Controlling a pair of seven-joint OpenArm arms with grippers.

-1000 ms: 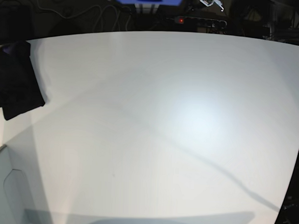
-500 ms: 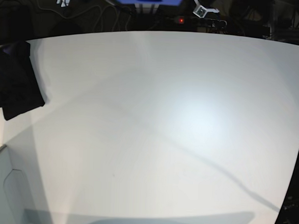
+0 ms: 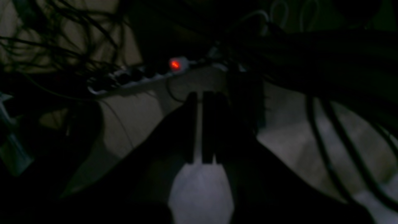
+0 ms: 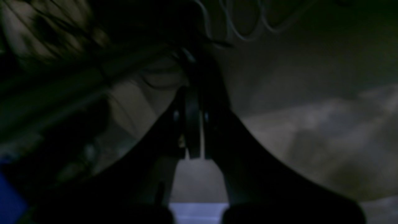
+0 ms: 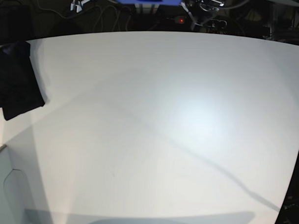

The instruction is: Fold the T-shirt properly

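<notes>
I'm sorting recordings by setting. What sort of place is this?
Probably a robotics lab or workshop: a large white table holding only a folded black T-shirt at its edge, with tangled cables and a lit power strip on the floor behind.

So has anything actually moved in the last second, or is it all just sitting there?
Only the grippers, beyond the far table edge. The right gripper has slid rightwards along that edge, and the left gripper has shifted slightly and turned. Both are shut and empty; nothing was picked up or released. The folded black T-shirt at the left edge of the white table has not moved.
</notes>
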